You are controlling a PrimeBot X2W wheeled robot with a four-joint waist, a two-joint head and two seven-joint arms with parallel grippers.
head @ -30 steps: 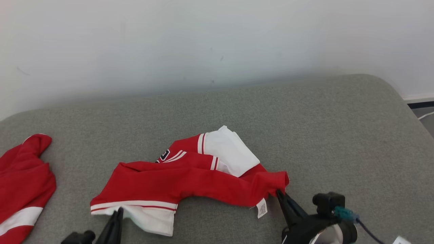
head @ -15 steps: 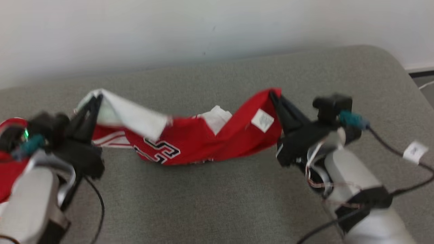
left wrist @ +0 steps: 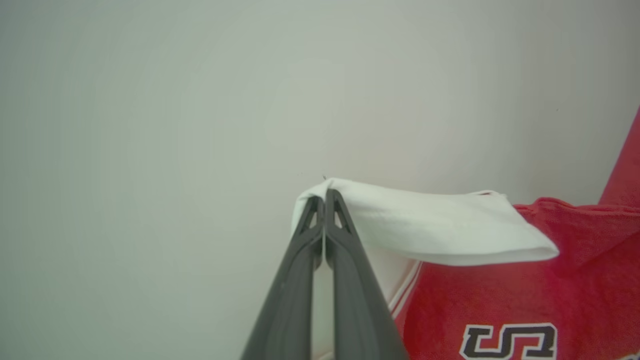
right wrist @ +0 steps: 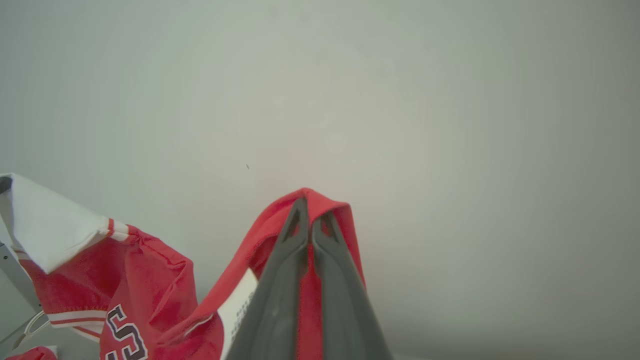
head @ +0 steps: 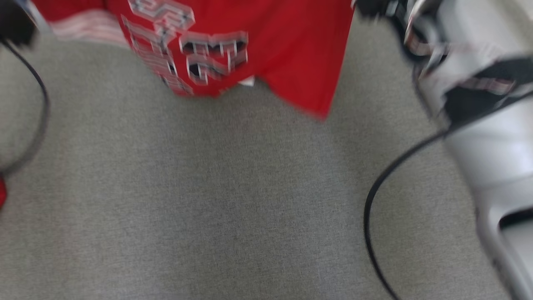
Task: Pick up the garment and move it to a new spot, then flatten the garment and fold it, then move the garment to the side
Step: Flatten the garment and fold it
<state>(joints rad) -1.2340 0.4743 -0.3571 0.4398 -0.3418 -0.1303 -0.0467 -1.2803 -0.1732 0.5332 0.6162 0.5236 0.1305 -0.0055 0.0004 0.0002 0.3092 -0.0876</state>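
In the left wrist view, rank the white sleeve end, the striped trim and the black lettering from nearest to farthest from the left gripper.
1. White sleeve end of the garment: pinched at the left gripper tips.
2. Striped trim: just right of the gripper, lower down.
3. Black lettering: lower right, farthest.

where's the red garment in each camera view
Head view: garment hangs across the top edge, blurred.
Left wrist view: garment lower right, pinched by the left gripper.
Right wrist view: garment lower left to centre, pinched by the right gripper.
Shared landmark: the black-and-white lettering.
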